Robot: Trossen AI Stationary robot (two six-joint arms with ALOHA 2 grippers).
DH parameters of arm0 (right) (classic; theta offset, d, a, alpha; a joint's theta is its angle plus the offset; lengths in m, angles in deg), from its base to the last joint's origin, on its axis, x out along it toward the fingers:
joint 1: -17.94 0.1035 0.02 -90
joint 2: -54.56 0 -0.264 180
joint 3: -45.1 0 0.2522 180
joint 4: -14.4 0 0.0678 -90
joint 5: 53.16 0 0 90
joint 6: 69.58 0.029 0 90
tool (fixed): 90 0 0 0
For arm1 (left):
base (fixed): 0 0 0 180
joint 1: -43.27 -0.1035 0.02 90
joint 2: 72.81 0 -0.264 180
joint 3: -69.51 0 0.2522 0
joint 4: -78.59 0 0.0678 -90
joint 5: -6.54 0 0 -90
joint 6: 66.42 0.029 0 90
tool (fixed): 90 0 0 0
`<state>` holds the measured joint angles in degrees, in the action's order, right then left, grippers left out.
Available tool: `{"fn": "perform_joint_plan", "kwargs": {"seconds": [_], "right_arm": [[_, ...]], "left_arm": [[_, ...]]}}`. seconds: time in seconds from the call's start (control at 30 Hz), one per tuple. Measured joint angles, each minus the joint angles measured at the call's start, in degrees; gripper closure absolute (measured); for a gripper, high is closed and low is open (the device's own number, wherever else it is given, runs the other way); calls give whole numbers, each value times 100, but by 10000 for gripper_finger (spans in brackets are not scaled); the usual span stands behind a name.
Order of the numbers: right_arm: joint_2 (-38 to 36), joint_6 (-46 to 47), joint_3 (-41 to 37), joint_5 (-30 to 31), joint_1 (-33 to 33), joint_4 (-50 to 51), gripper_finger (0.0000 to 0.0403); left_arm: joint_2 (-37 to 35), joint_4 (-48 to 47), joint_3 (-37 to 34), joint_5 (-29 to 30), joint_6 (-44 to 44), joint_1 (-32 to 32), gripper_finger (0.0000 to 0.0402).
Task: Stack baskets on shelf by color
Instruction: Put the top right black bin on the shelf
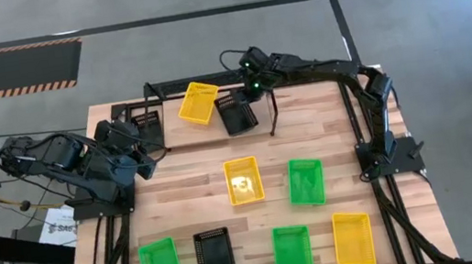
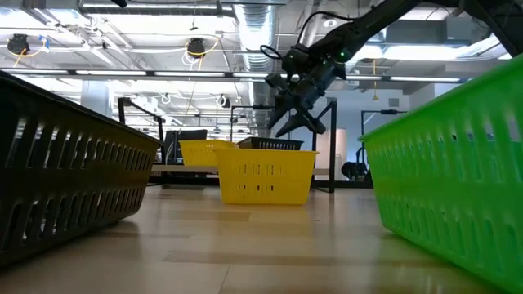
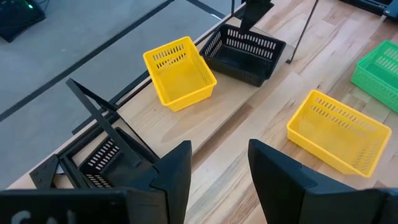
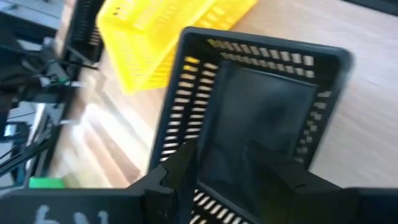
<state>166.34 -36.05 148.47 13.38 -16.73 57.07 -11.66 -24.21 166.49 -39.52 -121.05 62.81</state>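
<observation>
Right pincer [image 1: 245, 94] spread over black basket [image 1: 235, 112] rim on shelf [image 1: 208, 128]; left pincer [image 3: 217, 165] spread, empty.

Wooden tabletop [image 1: 189, 189]; white paper [image 1: 57, 227] beside it; grey floor [image 1: 204, 39].

The wooden tabletop [image 1: 198, 188] is made of light planks and stands on a black metal frame [image 1: 109, 252]. Around it lies a grey concrete floor [image 1: 436, 39] with dark lines. A black and orange striped strip [image 1: 5, 70] is on the floor, far from the place where the arms work. In the low view, the room behind has an open ceiling with silver ducts [image 2: 261, 16] and long lamps [image 2: 122, 73].
</observation>
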Motion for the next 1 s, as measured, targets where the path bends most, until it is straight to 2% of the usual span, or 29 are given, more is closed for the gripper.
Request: {"fn": "perform_joint_plan", "kwargs": {"seconds": [0.4,0.5,0.63,0.73,0.87,1.0], "right_arm": [[0,-211,2,-495,295,-688,267],[0,-335,2,-497,391,-692,303],[-2,-813,4,-474,573,-373,386],[-2,-1057,7,-41,733,195,393],[-2,-1313,7,925,911,924,398],[-2,-1322,7,1585,964,1201,400]], "left_arm": [[0,-2,0,0,13,-1,253],[0,-2,0,0,13,1,253],[0,-2,-2,0,13,1,253],[0,-2,-1,0,13,2,253],[0,-2,0,0,13,-1,253],[0,-2,0,0,-12,-1,253]]}}
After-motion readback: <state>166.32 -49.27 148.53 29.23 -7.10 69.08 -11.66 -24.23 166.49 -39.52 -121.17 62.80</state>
